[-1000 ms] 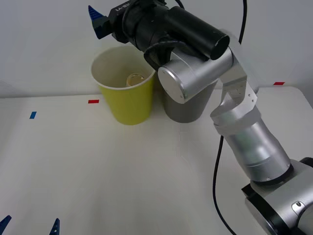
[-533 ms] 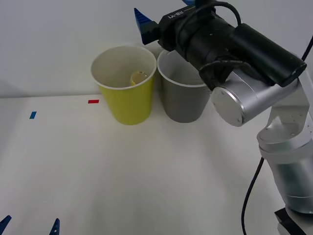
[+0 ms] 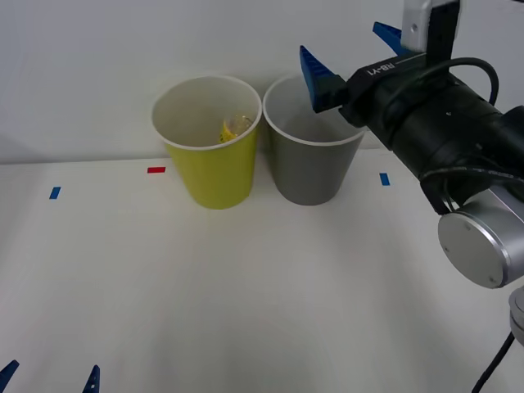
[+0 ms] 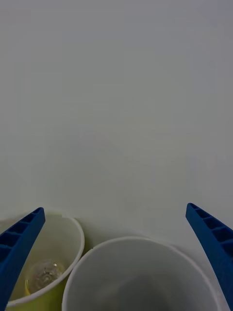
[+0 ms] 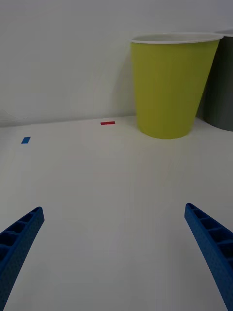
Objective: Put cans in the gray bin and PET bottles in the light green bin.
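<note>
The light green bin (image 3: 211, 172) and the gray bin (image 3: 309, 173) stand side by side at the back of the table. A PET bottle (image 3: 235, 127) with a yellow label lies inside the light green bin, leaning on its right wall. My right gripper (image 3: 352, 57) hangs open and empty above the gray bin's far right rim. Its wrist view looks down into the gray bin (image 4: 141, 248), with the bottle (image 4: 43, 274) in the light green bin (image 4: 73, 233) beside it. The left gripper (image 3: 49, 378) rests open, low at the table's front left, facing the light green bin (image 5: 172, 87).
Small tape marks lie on the white table: a red one (image 3: 155, 169), a blue one (image 3: 55, 192) to the left and a blue one (image 3: 384, 178) right of the gray bin. A plain wall rises right behind the bins.
My right arm has swung to the right, from above the light green bin to above the gray bin, gripper open throughout. The left arm has stayed still.
</note>
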`<control>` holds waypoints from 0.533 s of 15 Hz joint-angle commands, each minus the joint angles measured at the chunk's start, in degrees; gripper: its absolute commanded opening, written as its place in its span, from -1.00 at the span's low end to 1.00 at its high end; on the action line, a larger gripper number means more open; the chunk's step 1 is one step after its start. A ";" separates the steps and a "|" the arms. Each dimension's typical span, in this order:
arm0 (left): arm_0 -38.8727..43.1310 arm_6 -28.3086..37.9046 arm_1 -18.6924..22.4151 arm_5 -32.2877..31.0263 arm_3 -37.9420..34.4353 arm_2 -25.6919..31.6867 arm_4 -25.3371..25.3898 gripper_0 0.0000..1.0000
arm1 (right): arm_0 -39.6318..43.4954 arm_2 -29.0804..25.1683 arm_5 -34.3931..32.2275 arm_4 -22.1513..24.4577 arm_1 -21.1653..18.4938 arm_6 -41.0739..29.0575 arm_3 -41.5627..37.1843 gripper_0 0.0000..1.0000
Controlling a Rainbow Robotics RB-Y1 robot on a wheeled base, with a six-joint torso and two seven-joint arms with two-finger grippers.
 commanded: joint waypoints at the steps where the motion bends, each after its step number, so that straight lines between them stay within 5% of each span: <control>1: 0.00 0.00 0.00 0.00 0.00 0.00 0.00 1.00 | 7.32 -2.93 -0.67 0.26 -1.93 -0.15 -3.25 1.00; 8: 0.00 0.00 0.00 0.00 0.00 0.00 0.00 1.00 | 20.85 -9.08 -6.82 0.88 -8.88 -1.74 -2.55 1.00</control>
